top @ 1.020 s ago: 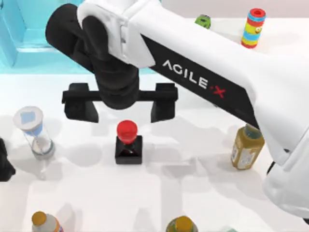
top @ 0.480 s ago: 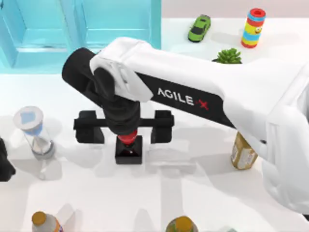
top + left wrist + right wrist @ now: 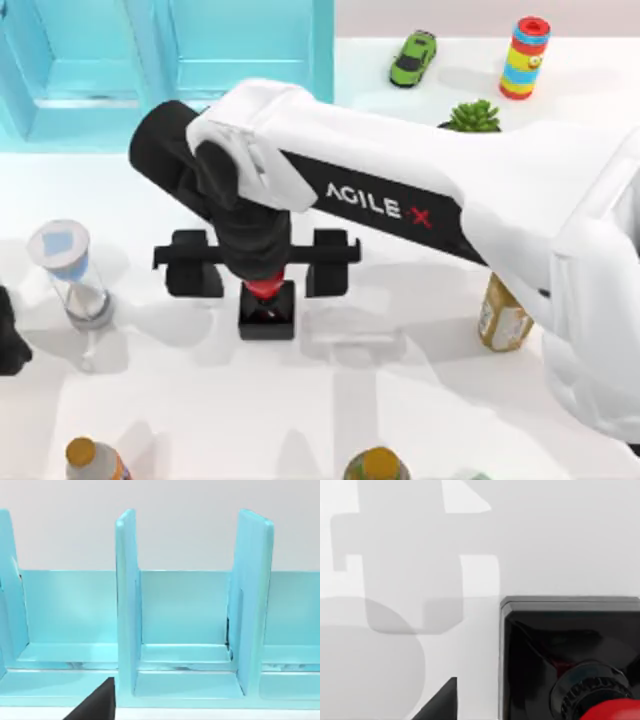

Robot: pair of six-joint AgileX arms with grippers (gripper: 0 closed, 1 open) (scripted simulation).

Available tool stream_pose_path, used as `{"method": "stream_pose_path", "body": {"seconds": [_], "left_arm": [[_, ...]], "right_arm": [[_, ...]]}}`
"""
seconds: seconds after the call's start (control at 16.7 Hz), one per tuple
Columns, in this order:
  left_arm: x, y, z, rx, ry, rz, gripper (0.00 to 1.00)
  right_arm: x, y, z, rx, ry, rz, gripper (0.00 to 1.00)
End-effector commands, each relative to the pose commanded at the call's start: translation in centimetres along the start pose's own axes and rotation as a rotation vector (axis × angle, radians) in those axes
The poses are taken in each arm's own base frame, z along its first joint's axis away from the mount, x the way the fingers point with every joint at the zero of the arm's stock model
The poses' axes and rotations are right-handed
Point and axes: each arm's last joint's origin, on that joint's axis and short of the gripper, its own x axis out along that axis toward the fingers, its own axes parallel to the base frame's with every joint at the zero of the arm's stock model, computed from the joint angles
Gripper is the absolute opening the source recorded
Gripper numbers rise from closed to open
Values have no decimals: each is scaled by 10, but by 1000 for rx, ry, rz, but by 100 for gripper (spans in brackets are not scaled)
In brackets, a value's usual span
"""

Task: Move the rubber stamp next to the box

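Rubber stamp [image 3: 266,310], black square base, glossy red knob: rigid, light, slippery; grip knob neck. Right gripper [image 3: 256,268] fingers apart, straddling knob at 12 o'clock side.

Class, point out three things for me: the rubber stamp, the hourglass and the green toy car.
rubber stamp [image 3: 267,312]: top view, on its black square base.
hourglass [image 3: 59,245]: top view, on its blue-marked top cap.
green toy car [image 3: 414,56]: top view, on its roof.

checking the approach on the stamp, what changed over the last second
The right pincer swung down the table from above the rubber stamp to sit over its red knob, and its fingers narrowed a little but remain open, nothing gripped. The stamp, hourglass and yellow bottle have not moved.
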Motion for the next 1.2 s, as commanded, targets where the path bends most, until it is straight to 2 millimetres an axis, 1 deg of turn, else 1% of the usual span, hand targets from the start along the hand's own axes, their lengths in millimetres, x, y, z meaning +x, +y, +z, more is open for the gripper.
{"method": "stream_pose_path", "body": {"seconds": [0.54, 0.6, 1.02, 1.2], "left_arm": [[0, 0, 0, 0, 0, 0, 100], [0, 0, 0, 0, 0, 0, 100], [0, 0, 0, 0, 0, 0, 100], [0, 0, 0, 0, 0, 0, 100]], "right_arm": [[0, 0, 0, 0, 0, 0, 2], [0, 0, 0, 0, 0, 0, 0], [0, 0, 0, 0, 0, 0, 0], [-4, 2, -1, -3, -2, 2, 0]]}}
